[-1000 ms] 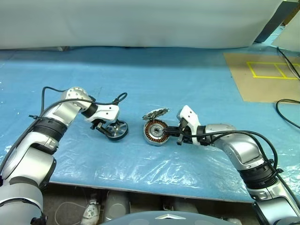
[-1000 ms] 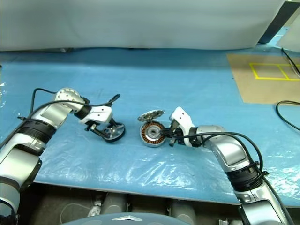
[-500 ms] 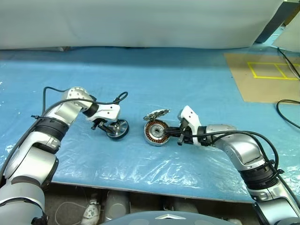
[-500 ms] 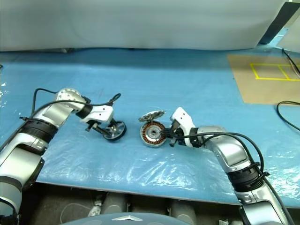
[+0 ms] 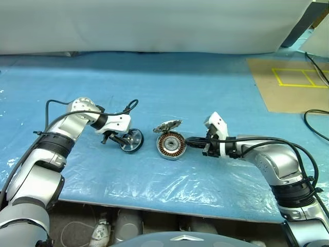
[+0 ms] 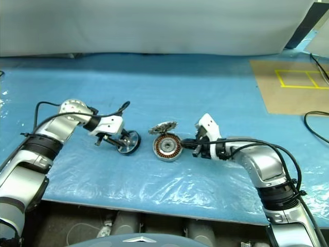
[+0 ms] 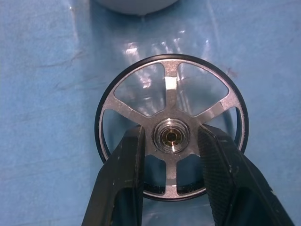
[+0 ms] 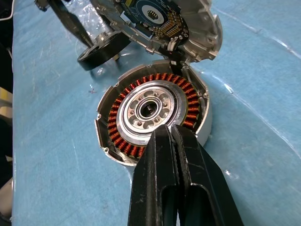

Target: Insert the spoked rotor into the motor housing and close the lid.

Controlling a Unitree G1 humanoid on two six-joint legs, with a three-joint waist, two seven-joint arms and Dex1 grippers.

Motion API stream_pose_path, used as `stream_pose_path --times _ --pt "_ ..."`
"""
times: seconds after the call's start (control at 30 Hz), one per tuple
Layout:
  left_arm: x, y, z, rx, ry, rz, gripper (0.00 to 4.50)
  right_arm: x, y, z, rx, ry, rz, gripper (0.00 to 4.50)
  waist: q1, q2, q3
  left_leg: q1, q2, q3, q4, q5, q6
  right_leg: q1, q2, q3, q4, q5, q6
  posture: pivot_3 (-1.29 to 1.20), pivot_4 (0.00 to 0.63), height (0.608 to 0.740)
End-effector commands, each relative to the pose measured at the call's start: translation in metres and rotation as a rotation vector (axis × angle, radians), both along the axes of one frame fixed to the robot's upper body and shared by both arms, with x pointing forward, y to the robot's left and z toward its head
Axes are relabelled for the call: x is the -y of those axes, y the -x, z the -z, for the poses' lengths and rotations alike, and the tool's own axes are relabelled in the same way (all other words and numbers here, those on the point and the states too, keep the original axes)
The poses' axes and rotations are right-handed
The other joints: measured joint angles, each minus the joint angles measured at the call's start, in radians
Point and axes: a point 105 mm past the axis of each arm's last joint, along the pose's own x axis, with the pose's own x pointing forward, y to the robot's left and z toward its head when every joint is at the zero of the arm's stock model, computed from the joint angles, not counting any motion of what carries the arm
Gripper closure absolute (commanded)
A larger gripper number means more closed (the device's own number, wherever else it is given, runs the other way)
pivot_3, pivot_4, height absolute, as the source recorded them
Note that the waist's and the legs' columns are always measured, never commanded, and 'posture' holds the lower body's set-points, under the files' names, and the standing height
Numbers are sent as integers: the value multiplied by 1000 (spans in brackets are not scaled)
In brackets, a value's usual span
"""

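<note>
The spoked rotor (image 5: 133, 140), a dark-rimmed wheel with silver spokes, stands tilted up on its edge left of centre. My left gripper (image 7: 171, 137) is shut on it, one finger on each side of the hub (image 7: 172, 137). To its right sits the motor housing (image 5: 170, 145), its copper windings (image 8: 123, 141) ringing a silver centre. The lid (image 5: 168, 125) stands open at the far edge, showing its inner circuit face (image 8: 157, 19). My right gripper (image 5: 189, 140) is shut and empty, with its tips at the housing's right rim; I cannot tell whether they touch.
Everything lies on a blue sheet under crinkled clear plastic (image 5: 154, 185), whose front edge runs near me. A brown board with yellow tape (image 5: 295, 82) lies at the back right. A black cable (image 5: 313, 116) curls at the far right.
My left gripper has closed on the rotor's hub and tipped the wheel more upright, slightly toward the housing. My right hand has risen slightly and edged to the right, still shut.
</note>
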Motion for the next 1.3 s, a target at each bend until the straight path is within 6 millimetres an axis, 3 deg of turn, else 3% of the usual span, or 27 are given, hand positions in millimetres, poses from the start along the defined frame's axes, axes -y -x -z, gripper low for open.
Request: stream_pose_path --times 0.03,0.13,0.3,0.43,0.7,0.93,1.3 --pt "7 12 -4 -58 125 8 3186 -1 12 -15 33 -34 -51 4500 0 0 0 0 0 0 0 0 0 0 0 0 0 0 0 0 150 740" --pt "6 23 -13 -89 204 -14 3186 0 20 -18 21 -55 -66 4500 0 0 0 -1 0 0 -3 0 0 -2 0 0 -1 0 1 0 150 740" --pt "-3 49 -20 -113 262 -31 3186 8 16 -11 11 -47 -9 4500 -8 -1 1 -4 1 0 -4 0 0 -6 1 -1 -1 0 1 0 150 740" --pt "7 66 -26 -111 329 -40 3186 9 13 -6 5 -41 19 4500 -7 -1 1 -3 1 1 -5 0 0 -5 1 -1 -1 -2 -3 0 150 740" --pt "52 54 -34 -47 541 -156 3186 11 11 2 -2 -5 44 4500 -7 -1 1 -3 0 1 -2 0 1 -3 0 0 -2 -2 -4 0 150 740" --pt "70 46 -24 -40 566 -175 3186 14 11 4 -6 10 64 4500 -8 -1 1 -3 2 1 -2 0 1 -4 2 0 -2 -2 -3 0 150 740" --pt "95 34 -32 -24 689 -181 3186 13 18 11 -22 20 82 4500 -6 -1 1 -3 1 1 -2 0 1 -3 2 0 -2 0 1 0 150 740"
